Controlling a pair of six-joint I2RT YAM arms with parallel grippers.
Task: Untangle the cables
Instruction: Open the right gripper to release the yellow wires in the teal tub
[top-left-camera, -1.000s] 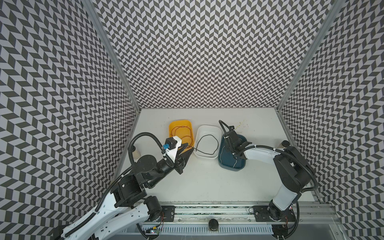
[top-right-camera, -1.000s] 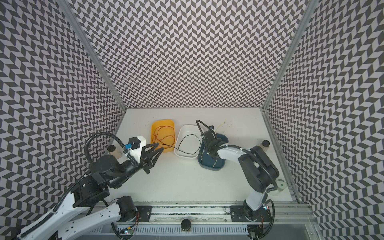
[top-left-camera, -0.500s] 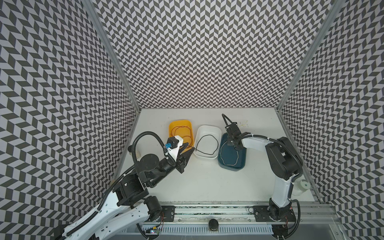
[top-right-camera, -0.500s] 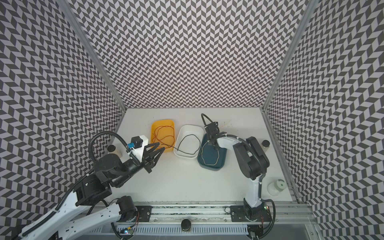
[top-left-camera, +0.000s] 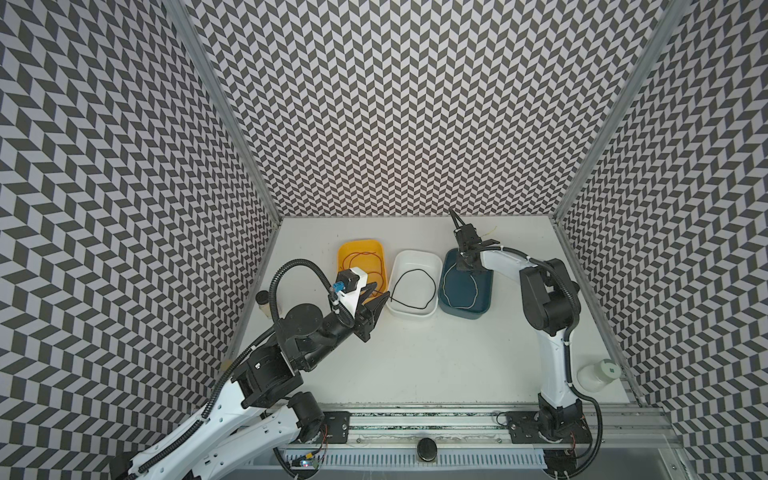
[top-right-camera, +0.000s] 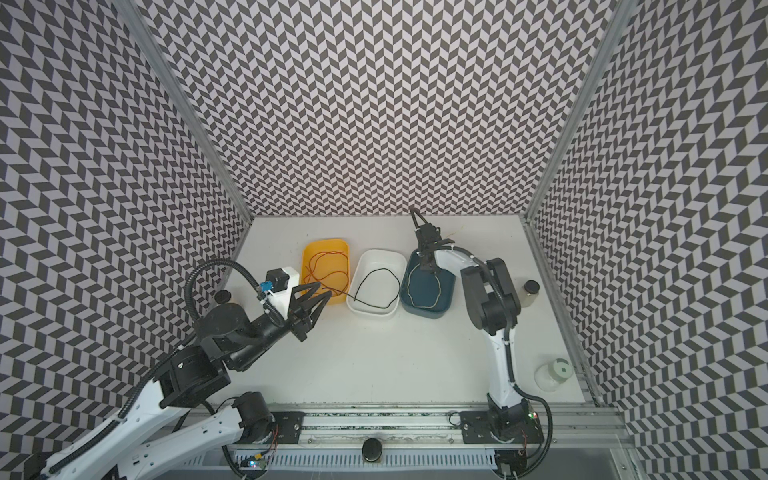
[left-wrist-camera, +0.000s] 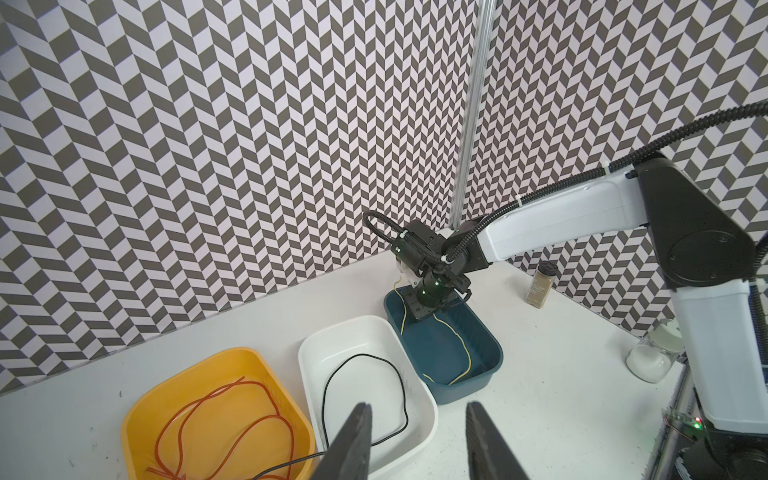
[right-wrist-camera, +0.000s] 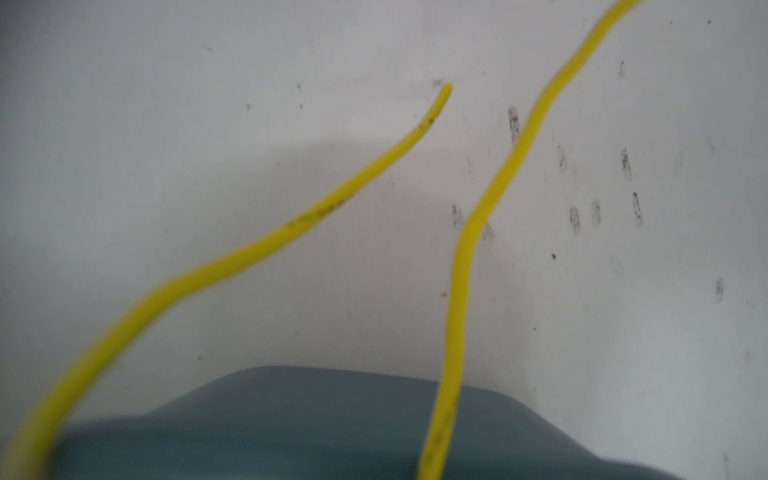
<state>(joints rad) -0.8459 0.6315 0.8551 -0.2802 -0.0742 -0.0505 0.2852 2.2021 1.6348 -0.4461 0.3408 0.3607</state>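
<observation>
From my console I saw three tubs side by side across the middle of the table (top-left-camera: 436, 357): a yellow tub (top-left-camera: 343, 257) on the left, a white tub (top-left-camera: 417, 259) in the centre and a dark blue tub (top-left-camera: 482, 293) on the right. The red cable (left-wrist-camera: 208, 400) lay looped inside the yellow tub. The black cable (left-wrist-camera: 365, 355) made one loop on the white tub's floor. Its tail climbed over the near-left rim and crossed the yellow tub's near-right corner.

The left gripper (top-right-camera: 325, 288) hovered just there, its jaws partly apart with nothing between them. The tail ran beneath one finger (left-wrist-camera: 353, 440), and I couldn't tell whether they touched.

The yellow cable (right-wrist-camera: 457, 266) lay in a loose ring in the dark blue tub. Two strands rose from it to the right gripper (left-wrist-camera: 417, 311), which pointed down over that tub's far end. Its jaws were closed on the yellow cable, and one free end poked out past it on the far side. The right wrist view was blurred and showed only those two strands above the tub's rim and the table.

A spice jar (left-wrist-camera: 540, 286) and a white-lidded jar (top-left-camera: 598, 372) stood well off to the right.
</observation>
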